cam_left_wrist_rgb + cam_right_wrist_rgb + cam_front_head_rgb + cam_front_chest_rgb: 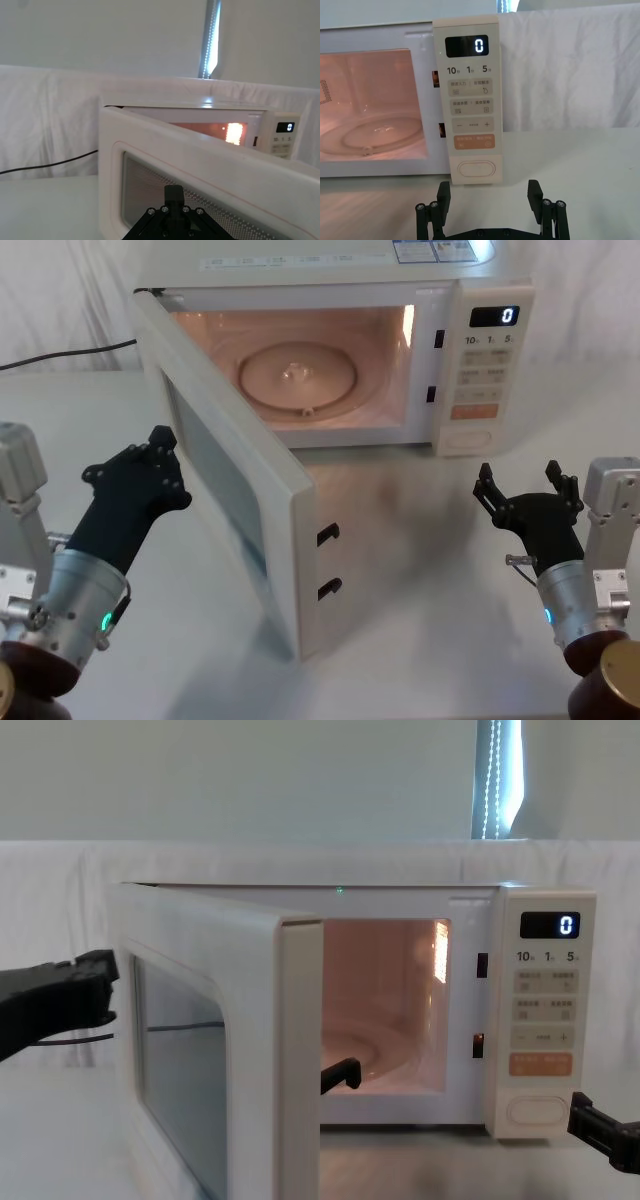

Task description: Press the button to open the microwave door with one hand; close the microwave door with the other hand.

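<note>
Standing Open: Microwave Door Swung Wide, Both Hands Off the Oven

The microwave door point(235, 505) is seen swung well out from the microwave point(330, 340) on its left hinge, its free edge with two dark latch hooks point(328, 560) turned toward the robot; the lit cavity and the glass turntable point(297, 375) are exposed; the display point(466, 46) reads 0. The button point(476, 168) is found at the bottom of the microwave's control panel, directly below the orange key point(474, 142); nothing is pressed against it. The left hand point(152, 465) is held just beside the outer face of the door, near its window; whether contact is made cannot be told, and how far its fingers are parted cannot be told; nothing is seen held in it. The right hand point(528, 495) is kept in front of the microwave's panel, apart from it and above the table point(420, 570); its fingers point(535, 192) are spread wide with nothing between them.
</note>
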Controlling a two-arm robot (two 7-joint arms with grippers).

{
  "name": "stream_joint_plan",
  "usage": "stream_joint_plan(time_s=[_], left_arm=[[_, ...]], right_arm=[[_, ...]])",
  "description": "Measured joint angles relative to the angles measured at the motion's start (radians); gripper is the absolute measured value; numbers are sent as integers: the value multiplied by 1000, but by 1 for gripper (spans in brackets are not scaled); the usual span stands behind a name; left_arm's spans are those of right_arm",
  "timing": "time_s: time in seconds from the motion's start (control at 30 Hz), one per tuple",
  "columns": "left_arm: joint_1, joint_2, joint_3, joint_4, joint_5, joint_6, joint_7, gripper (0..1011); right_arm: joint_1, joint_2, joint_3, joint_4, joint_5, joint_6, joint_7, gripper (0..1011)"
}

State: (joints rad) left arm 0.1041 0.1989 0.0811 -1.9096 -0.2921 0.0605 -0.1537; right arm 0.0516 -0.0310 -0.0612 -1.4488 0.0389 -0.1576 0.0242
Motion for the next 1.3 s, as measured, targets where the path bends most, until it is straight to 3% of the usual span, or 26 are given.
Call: stream_joint_plan(time_s=[0.3, 0.67, 1.03, 1.13, 1.3], left_arm=[[-61, 27, 38, 26, -20, 33, -42, 0], [-150, 24, 89, 83, -75, 97, -56, 0], [-263, -8, 160, 197, -65, 68, -46, 0], [-320, -34, 190, 251, -40, 69, -27, 0], [-368, -59, 218, 294, -10, 79, -9, 0]], right_arm=[[0, 0, 0, 0, 0, 0, 0, 1000], [0, 0, 0, 0, 0, 0, 0, 1000], [0, 0, 0, 0, 0, 0, 0, 1000], [0, 0, 0, 0, 0, 0, 0, 1000], [0, 0, 0, 0, 0, 0, 0, 1000]])
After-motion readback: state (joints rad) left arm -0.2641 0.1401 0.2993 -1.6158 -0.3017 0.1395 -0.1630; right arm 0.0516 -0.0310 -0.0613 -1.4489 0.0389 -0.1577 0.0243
